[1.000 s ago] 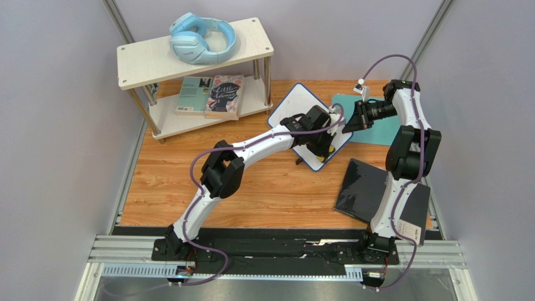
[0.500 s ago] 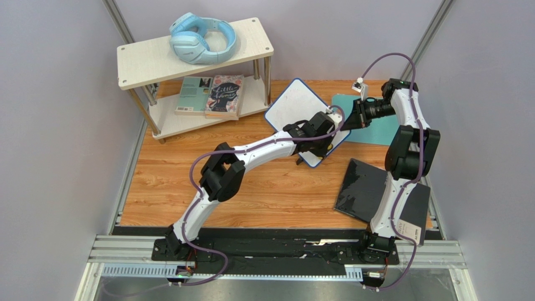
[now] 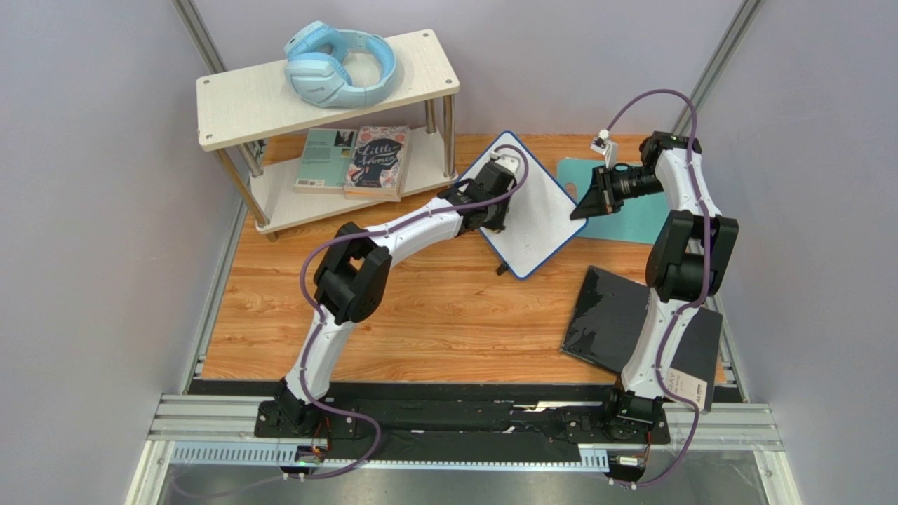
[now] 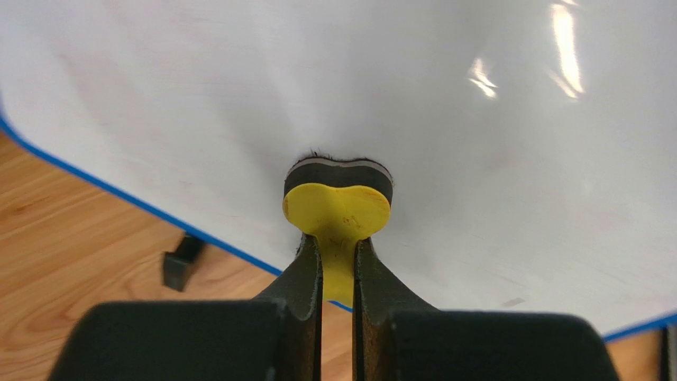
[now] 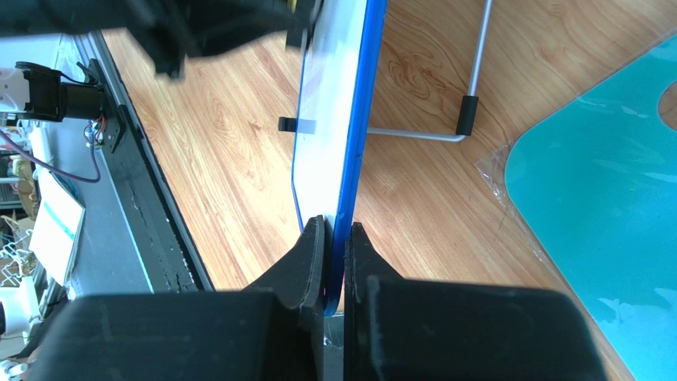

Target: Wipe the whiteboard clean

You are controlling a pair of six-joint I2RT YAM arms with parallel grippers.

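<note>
The whiteboard (image 3: 540,210), white with a thin blue frame, stands tilted on its stand at the back middle of the table, and its face (image 4: 477,143) shows no writing. My left gripper (image 3: 493,202) is at the board's left part, shut on the yellow handle of an eraser (image 4: 338,208). The eraser's dark felt presses on the white face. My right gripper (image 3: 581,209) is shut on the whiteboard's blue edge (image 5: 355,135) at its right corner, one finger on each side. A black stand foot (image 4: 182,259) shows below the frame.
A teal mat (image 3: 645,216) lies behind the right gripper, and a black glossy panel (image 3: 613,316) lies at the right front. A low white shelf (image 3: 422,58) at the back left carries blue headphones (image 3: 339,63) and books (image 3: 358,160). The board's wire stand (image 5: 475,75) rests on the wood.
My left gripper swept the eraser from the board's near right corner up across its face to the left part. The right gripper kept its hold on the edge.
</note>
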